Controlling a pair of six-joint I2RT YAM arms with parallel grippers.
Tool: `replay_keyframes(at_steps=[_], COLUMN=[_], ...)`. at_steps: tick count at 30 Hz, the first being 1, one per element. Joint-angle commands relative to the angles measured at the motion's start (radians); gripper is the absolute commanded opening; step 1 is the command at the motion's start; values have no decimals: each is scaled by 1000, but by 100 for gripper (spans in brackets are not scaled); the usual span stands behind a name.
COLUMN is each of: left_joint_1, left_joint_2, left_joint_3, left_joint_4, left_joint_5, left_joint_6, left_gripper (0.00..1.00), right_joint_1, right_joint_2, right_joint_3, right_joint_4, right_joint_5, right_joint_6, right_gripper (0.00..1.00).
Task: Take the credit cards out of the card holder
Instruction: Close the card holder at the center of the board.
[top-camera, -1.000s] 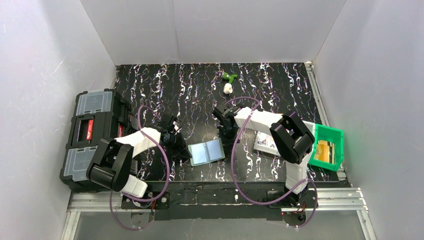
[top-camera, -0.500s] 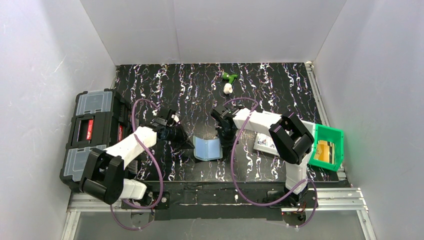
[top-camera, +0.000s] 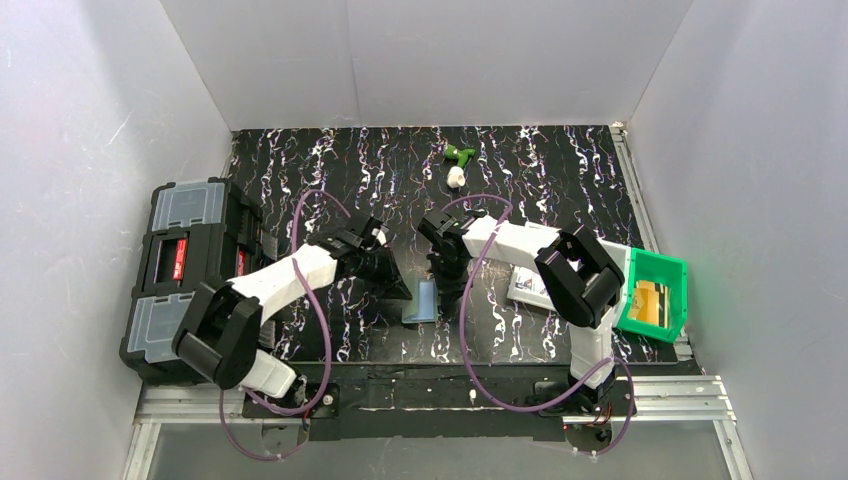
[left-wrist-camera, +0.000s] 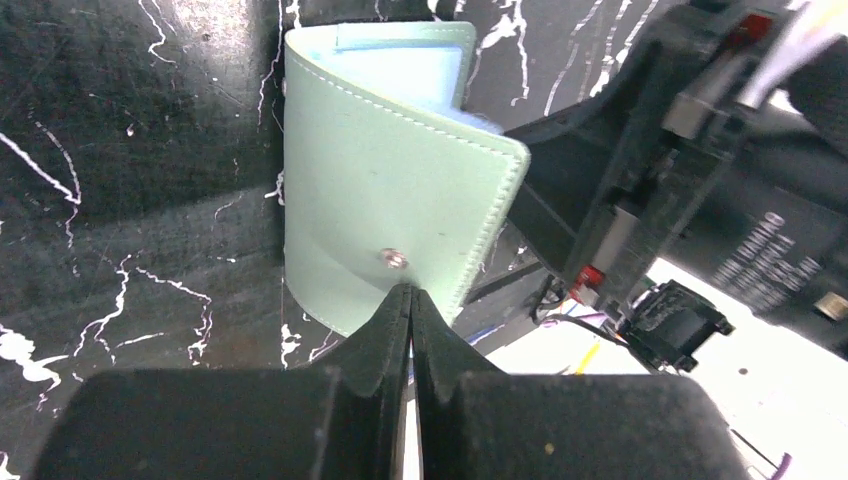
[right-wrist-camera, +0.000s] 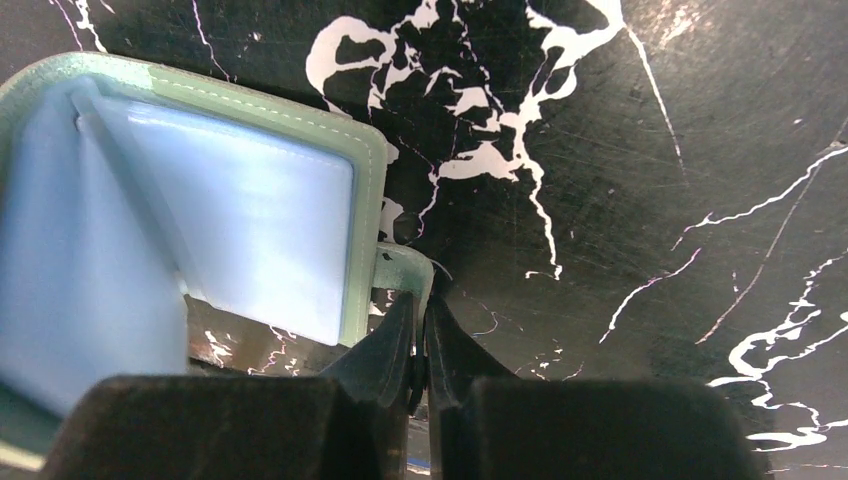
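Pale grey-green soft folding card holder (top-camera: 424, 301) stands half-folded on black marbled tabletop (top-camera: 560, 180), btwn arms. Right gripper (right-wrist-camera: 420, 300) pinches its snap tab (right-wrist-camera: 403, 268). Left gripper (left-wrist-camera: 410, 295), fingers pressed together, noses outer flap. Best: keep tab pinned, fold flap shut w/ left. Credit cards not visible.

Wht/blk arms (top-camera: 290, 277); purple cables (top-camera: 462, 330)

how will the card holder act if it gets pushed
Probably floppy: the card holder bows in a soft curve. Half folded with one flap raised, it seems apt to flop open or shut. Likely light, since its walls look thin.
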Motion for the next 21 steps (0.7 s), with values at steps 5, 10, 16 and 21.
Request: replay_keyframes(at_steps=[5,10,16,21], left_joint_1=[-50,-55,-55,-56], left_joint_2=[124,183,238,271], left_joint_3=[74,89,91,94], left_joint_4=[10,6,-7,-18], left_joint_5=[-34,-59,-98,-121], left_joint_6=[-31,-37,-44,-46], left_gripper=[14,15,10,8], right_joint_1=[8,5,1,-1], right_joint_2=[-45,-89,-140,-158], right_joint_3=[-6,-18,-27,-26], right_joint_4=[43,32,24,47], right_joint_5=[6,38,60,27], right_joint_6=[37,53,62,63], right_gripper=[10,19,29,30])
